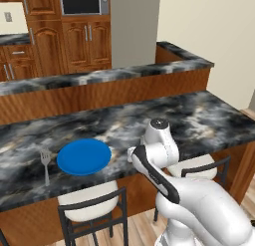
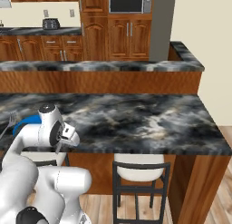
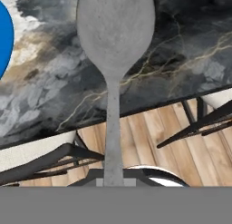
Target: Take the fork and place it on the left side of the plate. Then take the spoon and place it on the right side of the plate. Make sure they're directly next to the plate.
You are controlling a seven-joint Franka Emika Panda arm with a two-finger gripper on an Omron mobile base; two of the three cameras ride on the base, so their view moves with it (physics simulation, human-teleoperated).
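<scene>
- Surface [image 1: 199, 115]: dark marbled counter with stools tucked under its near edge; it carries the plate and fork.
- Plate [image 1: 83, 156]: blue, flat on the surface near its near edge; its rim shows at the left edge of the hand view.
- Fork [image 1: 46, 163]: lies just left of the plate, tines pointing far. First step looks done.
- Spoon [image 3: 114, 41]: held above the surface to the right of the plate, bowl forward, handle running back into the pincer.
- Pincer [image 2: 60, 147]: clenched on the spoon handle.
- Step in hand: spoon placement. Next move, as judged: lower it directly beside the plate's right rim, then release.
</scene>
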